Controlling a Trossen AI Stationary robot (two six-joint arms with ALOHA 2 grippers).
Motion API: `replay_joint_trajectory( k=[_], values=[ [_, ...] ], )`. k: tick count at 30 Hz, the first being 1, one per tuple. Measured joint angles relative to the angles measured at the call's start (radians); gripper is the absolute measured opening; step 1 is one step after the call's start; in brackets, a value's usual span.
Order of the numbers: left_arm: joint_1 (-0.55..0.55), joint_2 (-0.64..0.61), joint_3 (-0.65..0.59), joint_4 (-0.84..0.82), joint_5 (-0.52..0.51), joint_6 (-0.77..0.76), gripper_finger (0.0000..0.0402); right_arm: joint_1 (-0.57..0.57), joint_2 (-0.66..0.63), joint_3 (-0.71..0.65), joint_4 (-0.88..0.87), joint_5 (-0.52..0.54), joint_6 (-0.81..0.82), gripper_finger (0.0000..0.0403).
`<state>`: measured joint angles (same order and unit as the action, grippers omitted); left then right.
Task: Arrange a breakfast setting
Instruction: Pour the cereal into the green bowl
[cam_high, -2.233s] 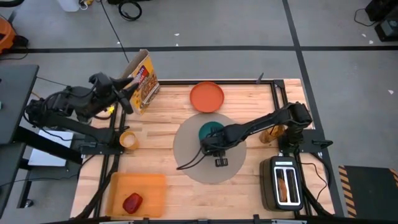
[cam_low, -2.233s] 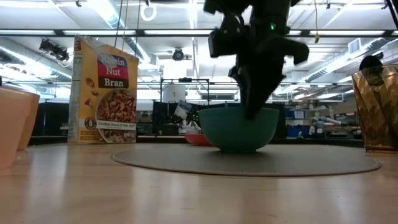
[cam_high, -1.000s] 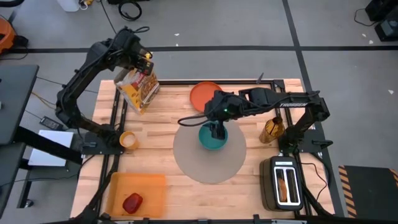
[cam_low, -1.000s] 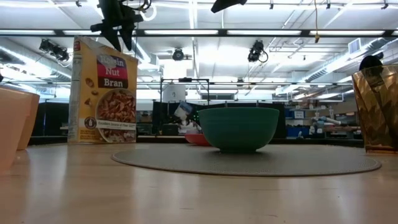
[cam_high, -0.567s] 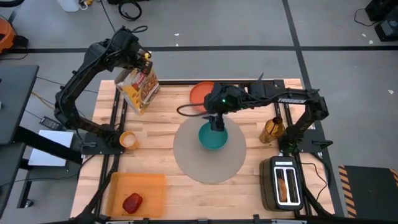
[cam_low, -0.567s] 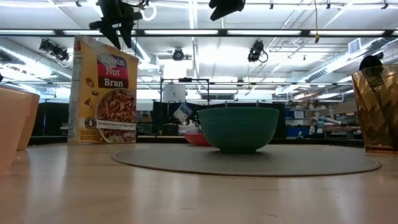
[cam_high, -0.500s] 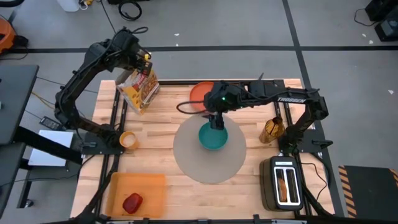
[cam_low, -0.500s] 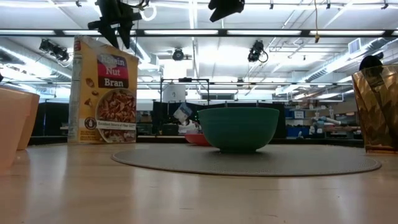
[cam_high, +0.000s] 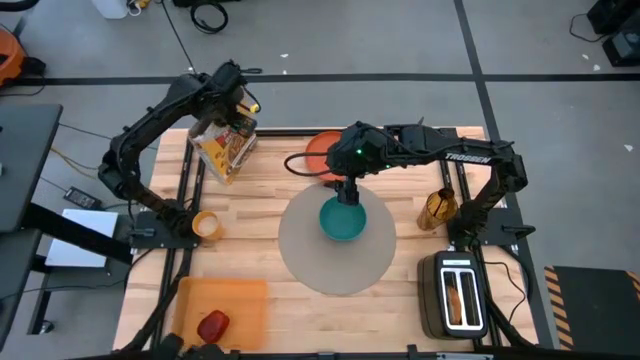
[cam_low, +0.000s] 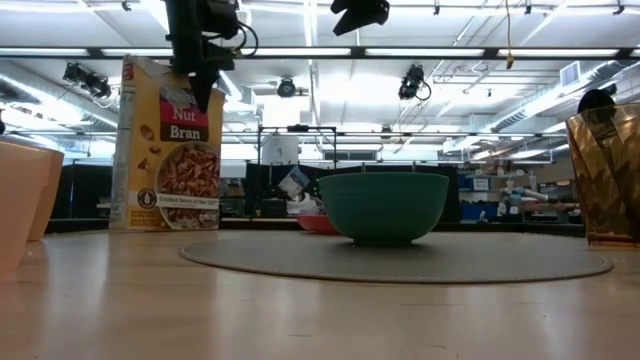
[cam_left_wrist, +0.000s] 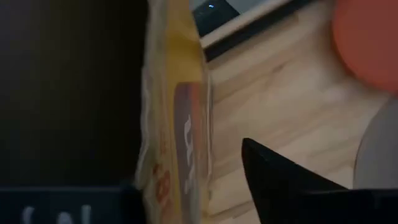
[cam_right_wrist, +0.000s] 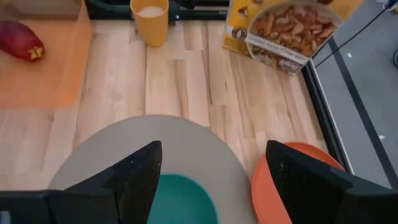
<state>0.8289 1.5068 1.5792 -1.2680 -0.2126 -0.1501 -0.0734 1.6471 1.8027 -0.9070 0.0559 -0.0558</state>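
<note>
A teal bowl (cam_high: 343, 222) sits on the round grey mat (cam_high: 335, 255). My right gripper (cam_right_wrist: 214, 186) hangs open above the bowl's far side, with nothing between its fingers. The orange plate (cam_high: 318, 150) lies behind the mat, partly under my right arm. My left gripper (cam_high: 232, 118) is open at the top of the upright yellow cereal box (cam_low: 168, 150). Its fingers stand on either side of the box's top edge (cam_left_wrist: 177, 112), and a gap shows beside one finger (cam_left_wrist: 280, 180). A small yellow cup (cam_high: 205, 224) stands at the left. The red apple (cam_high: 212, 325) lies on an orange board.
The toaster (cam_high: 455, 292), with toast in a slot, stands at the near right. An amber glass (cam_high: 437, 210) stands behind it. The orange board (cam_high: 225, 305) fills the near left corner. Bare wood shows between the cup and the mat.
My left gripper has come down and a little toward the table's right, from above the cereal box to around its top. The box stands where it was. My right gripper has risen well up and toward the far edge above the bowl, and opened wider.
</note>
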Motion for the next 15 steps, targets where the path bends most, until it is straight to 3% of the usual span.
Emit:
replay_joint_trajectory(
  k=[9,15],
  values=[
    [-0.057,-0.001,-0.009,0.006,0.0,0.142,0.0014,-0.017,-0.061,0.0,0.082,-0.002,-0.078,0.0295],
    [-0.093,-0.047,0.018,0.023,0.004,0.225,0.0008,-0.054,-0.14,-0.019,0.107,-0.024,-0.095,0.029]
  ],
)
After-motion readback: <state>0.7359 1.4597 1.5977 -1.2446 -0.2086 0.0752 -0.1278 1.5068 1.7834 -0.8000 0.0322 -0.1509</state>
